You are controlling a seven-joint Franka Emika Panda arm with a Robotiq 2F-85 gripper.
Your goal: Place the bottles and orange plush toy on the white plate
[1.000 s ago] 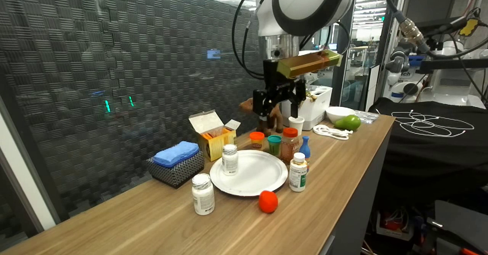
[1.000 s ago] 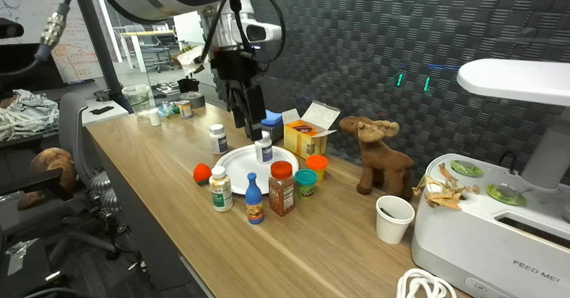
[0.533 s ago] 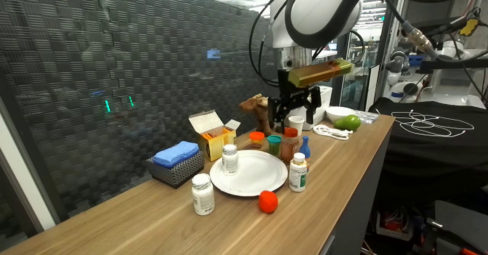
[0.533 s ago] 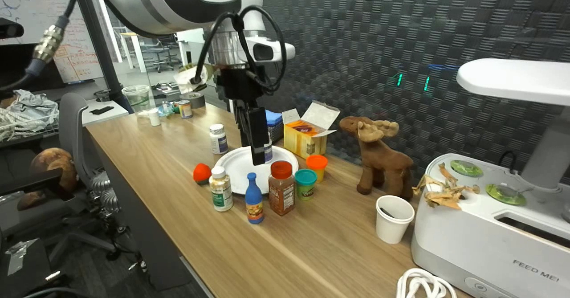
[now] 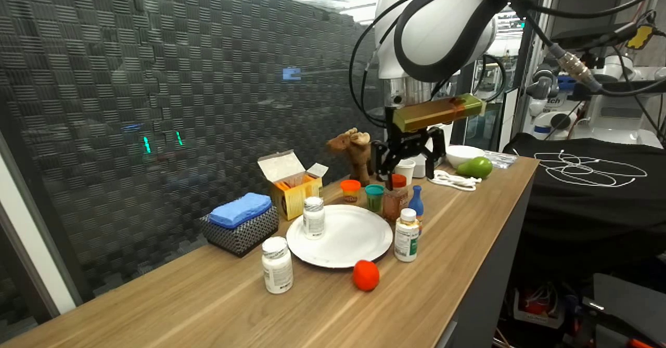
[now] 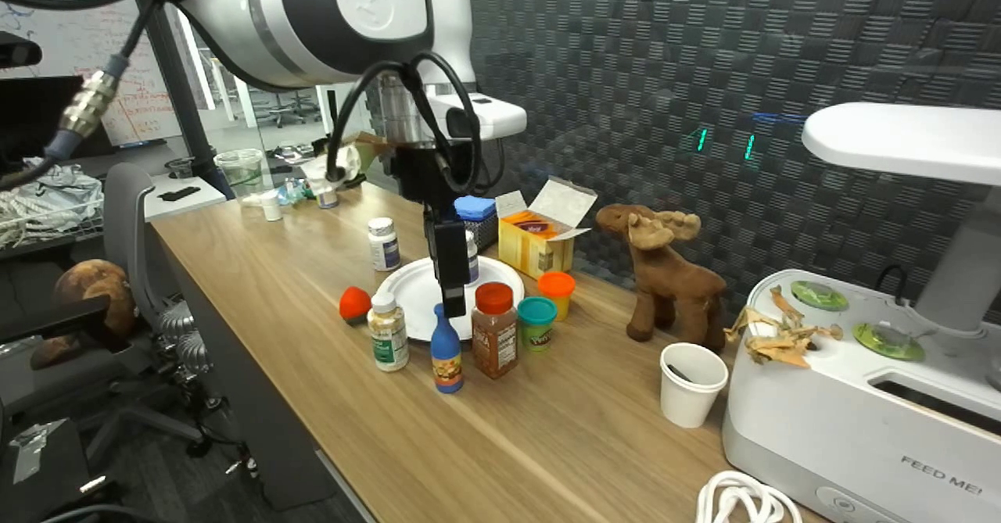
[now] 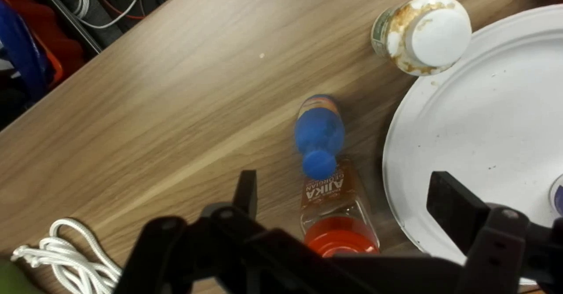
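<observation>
The white plate (image 5: 354, 244) lies on the table, with a white bottle (image 5: 314, 220) standing on it. Another white bottle (image 5: 277, 267) stands beside the plate. A white-capped bottle with a green label (image 6: 389, 337) stands by the rim; it also shows in the wrist view (image 7: 437, 37). The orange plush toy (image 5: 366, 275) sits on the table beside the plate, at the corner of the wrist view. A blue bottle (image 7: 319, 131) and a red-capped jar (image 7: 338, 234) stand beside the plate. My gripper (image 7: 343, 177) is open and empty above them, the jar between its fingers from above.
A teal-lidded tub (image 6: 537, 324) and an orange-lidded tub (image 6: 556, 292) stand by the jar. Behind are the yellow carton (image 6: 536, 249), a brown plush moose (image 6: 676, 281) and a paper cup (image 6: 690, 386). A white cord (image 7: 77, 259) lies near the gripper.
My open gripper has moved down and away from above the plate's bottle, toward the red-capped jar and the blue bottle. The objects on the table have not moved.
</observation>
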